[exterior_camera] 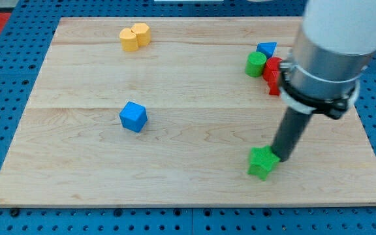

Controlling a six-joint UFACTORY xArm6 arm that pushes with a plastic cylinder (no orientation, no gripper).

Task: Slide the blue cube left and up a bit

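The blue cube (133, 117) sits on the wooden board (175, 156), left of the middle. My tip (282, 157) is far to the cube's right, near the view's bottom right, touching the upper right side of a green star-shaped block (262, 162). The rod rises from there to the arm's white body at the view's top right.
A yellow heart-shaped block (134, 36) lies at the top left. At the top right a green cylinder (256, 64), a blue triangular block (266, 48) and red blocks (273, 70) cluster together, partly hidden by the arm. The board's edges meet a blue pegboard (5, 78).
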